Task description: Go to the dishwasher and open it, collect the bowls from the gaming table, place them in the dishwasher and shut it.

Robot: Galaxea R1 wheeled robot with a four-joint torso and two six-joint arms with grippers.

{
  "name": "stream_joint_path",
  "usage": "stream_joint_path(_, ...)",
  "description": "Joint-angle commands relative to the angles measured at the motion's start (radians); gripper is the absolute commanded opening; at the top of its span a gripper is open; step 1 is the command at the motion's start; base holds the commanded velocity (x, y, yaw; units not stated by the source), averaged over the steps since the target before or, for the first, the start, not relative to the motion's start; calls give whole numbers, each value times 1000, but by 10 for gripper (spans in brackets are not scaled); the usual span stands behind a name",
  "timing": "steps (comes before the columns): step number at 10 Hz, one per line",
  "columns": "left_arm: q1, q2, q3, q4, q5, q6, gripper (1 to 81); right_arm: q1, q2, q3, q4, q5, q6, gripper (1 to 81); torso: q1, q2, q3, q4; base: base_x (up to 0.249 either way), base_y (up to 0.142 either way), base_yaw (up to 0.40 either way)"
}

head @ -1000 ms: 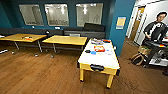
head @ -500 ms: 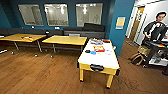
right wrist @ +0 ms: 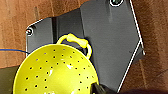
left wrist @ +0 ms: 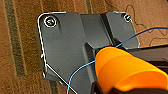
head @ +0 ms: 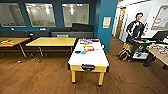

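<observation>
The gaming table (head: 90, 59), white-topped with a yellow edge, stands a few steps ahead in the head view. On it lie board-game boxes (head: 86, 41), a black bowl (head: 77, 52) and a blue bowl (head: 83, 52). In the left wrist view an orange bowl (left wrist: 125, 68) hangs over my dark grey base, my left gripper (left wrist: 105, 89) shut on it. In the right wrist view a lime-yellow perforated bowl (right wrist: 55, 72) with a loop handle is held by my right gripper (right wrist: 101, 88) at its rim. The dishwasher is out of view.
Two yellow-orange wooden tables (head: 52, 41) (head: 12, 41) stand left of the gaming table, before a dark bench and blue wall. A blue pillar (head: 106, 25) rises behind it. A person (head: 135, 30) with a control rig stands at the right, beside a desk (head: 160, 53). Wooden floor lies all around.
The whole head picture has shifted slightly left, so the camera has turned a little to the right. The bowls on the table have not moved.
</observation>
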State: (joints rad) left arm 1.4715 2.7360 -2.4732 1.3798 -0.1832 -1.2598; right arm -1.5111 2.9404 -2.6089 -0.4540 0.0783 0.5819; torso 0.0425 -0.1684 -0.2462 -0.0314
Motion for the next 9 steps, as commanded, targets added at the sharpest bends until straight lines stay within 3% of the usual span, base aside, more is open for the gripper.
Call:
stream_joint_path(1, -30, -16, 3, 2, 33, 3, 10, 38, -8, 1, -14, -43, -4, 10, 0, 0, 0, 0, 0, 0, -393)
stream_joint_path(9, -30, 39, -87, 4, 24, 3, 10, 33, 2, -3, -20, -43, -4, 10, 0, 0, 0, 0, 0, 0, -397)
